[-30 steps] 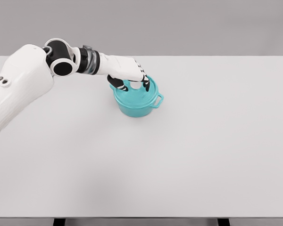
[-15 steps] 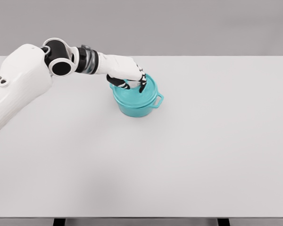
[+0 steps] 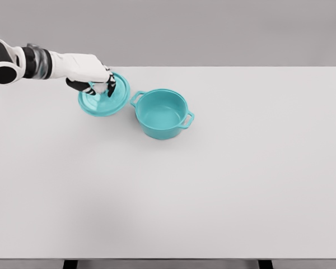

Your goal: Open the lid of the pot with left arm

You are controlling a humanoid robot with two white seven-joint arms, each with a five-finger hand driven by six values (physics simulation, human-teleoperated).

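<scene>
**Worktop and its load**

A pale grey worktop (image 3: 224,190) fills most of the head view, its near edge at the bottom. A teal pot (image 3: 161,115) stands open on it, toward the far side, left of centre. Whether the teal lid (image 3: 113,101) just left of the pot rests on the surface cannot be told.

The left arm (image 3: 56,63) has a smooth white shell. At the picture's left edge sits a round black joint (image 3: 1,73) ringed in white. Next to it comes a wrist section of dark and grey metallic bands (image 3: 35,60). The robot hand (image 3: 92,75) is white on the back, with black at the finger joints and what seem to be black fingertips, though these are small.
</scene>
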